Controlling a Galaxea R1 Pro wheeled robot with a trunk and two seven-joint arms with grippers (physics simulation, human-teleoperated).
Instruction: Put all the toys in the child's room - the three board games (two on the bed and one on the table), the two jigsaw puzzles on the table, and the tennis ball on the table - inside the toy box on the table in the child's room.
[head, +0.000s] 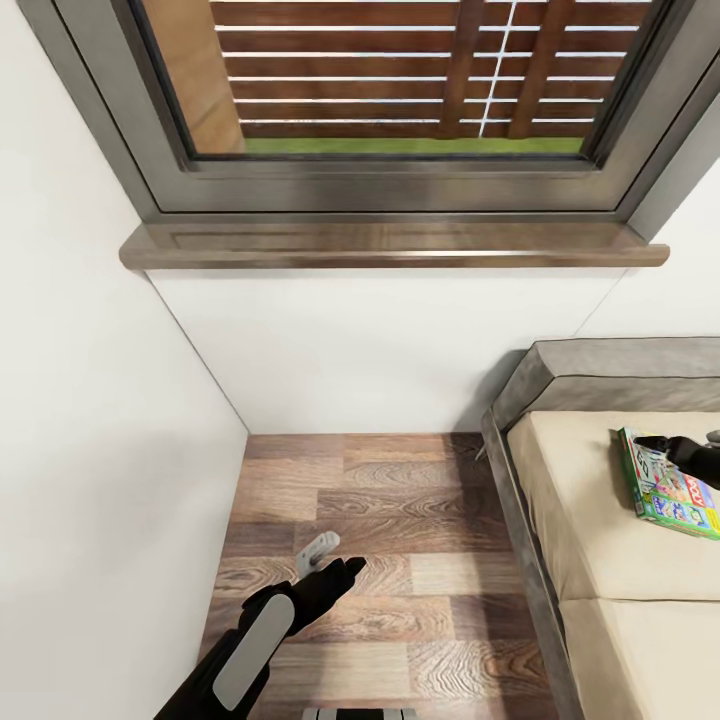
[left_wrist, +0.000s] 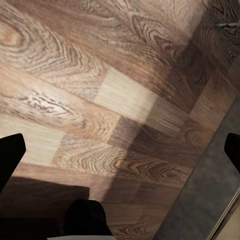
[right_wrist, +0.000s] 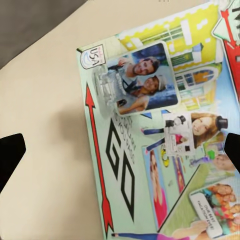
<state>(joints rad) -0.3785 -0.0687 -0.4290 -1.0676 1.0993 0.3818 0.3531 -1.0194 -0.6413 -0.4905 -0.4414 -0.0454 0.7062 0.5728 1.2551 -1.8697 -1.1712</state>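
Observation:
One board game (head: 668, 487), a white-green printed box, lies flat on the bed's beige mattress (head: 590, 540) at the right. In the right wrist view the same board game (right_wrist: 160, 130) shows a red arrow, "GO" lettering and photos. My right gripper (head: 668, 444) hovers over the box's far corner. It stands open (right_wrist: 120, 152), its dark fingertips (right_wrist: 11, 156) wide apart above the lid and holding nothing. My left gripper (head: 335, 562) hangs low over the wooden floor (left_wrist: 120, 100), open and empty. The toy box, table, jigsaw puzzles and tennis ball are out of view.
A window with a wooden sill (head: 390, 245) fills the far wall. White walls meet in a corner at the left. The bed's grey frame (head: 525, 540) borders a narrow strip of wood floor (head: 400, 560) between wall and bed.

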